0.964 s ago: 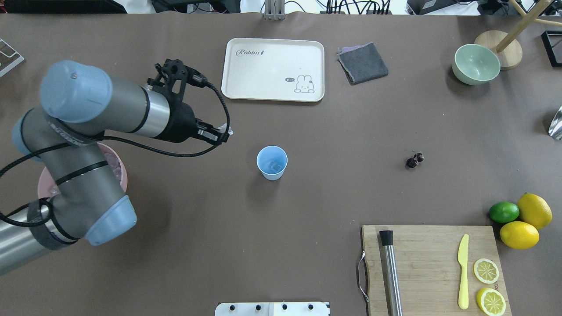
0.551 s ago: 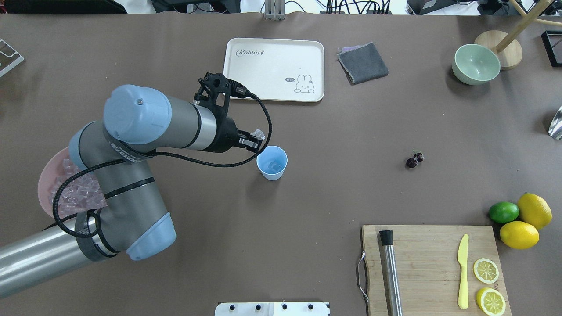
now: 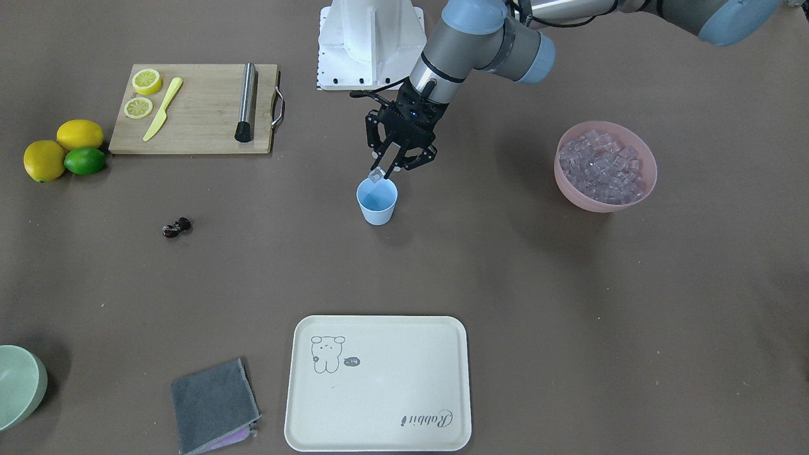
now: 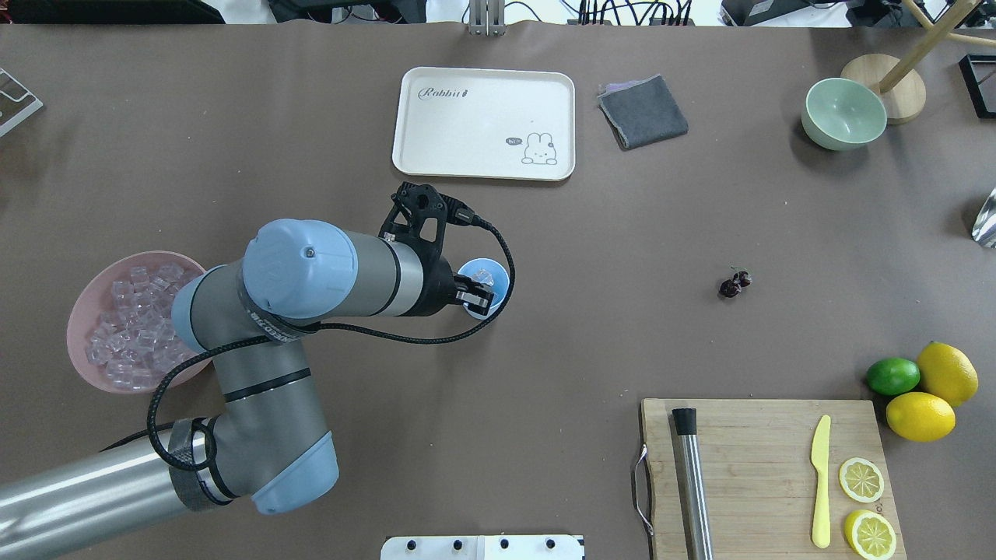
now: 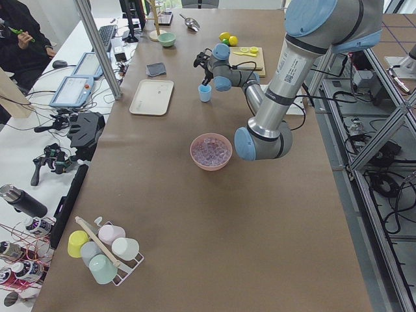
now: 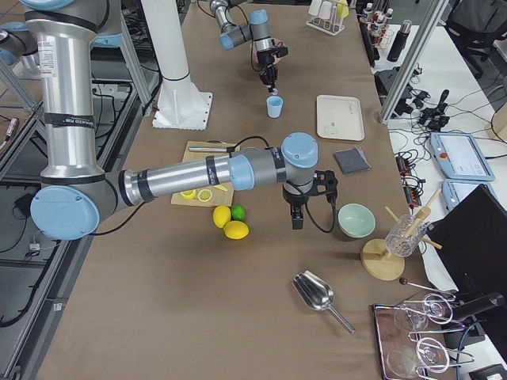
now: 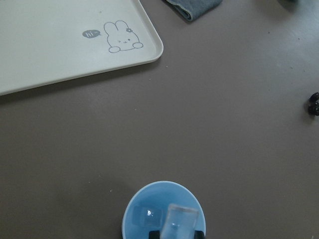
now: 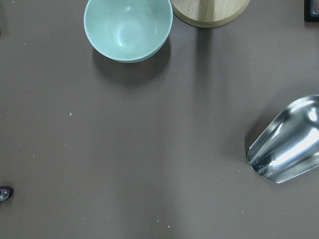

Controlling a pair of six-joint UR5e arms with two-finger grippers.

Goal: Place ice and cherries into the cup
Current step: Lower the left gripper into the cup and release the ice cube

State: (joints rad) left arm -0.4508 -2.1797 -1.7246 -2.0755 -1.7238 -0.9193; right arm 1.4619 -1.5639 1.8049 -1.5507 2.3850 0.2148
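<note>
Change over the last second: the left end effector has travelled from just short of the cup, past its rim, and now hangs over the cup's mouth. The cup has not shifted on the worktop.

End effector state: fingers closed to a narrow gap, pinching one ice cube just above the opening. A second cube already lies on the cup's bottom.

Meaning for the task: transfer of this cube is done bar the release. Judgement: opening the fingers here should drop it inside, as the cube sits within the rim in the wrist view.

Remaining: more ice is heaped in the pink bowl. The cherries lie on the worktop, well apart from the cup, untouched.

Pose: left forearm reaches low across the worktop, wrist bent, fingers pointing down at the cup.

Right end effector: hangs near the green bowl; cannot tell whether it is open or closed.
</note>
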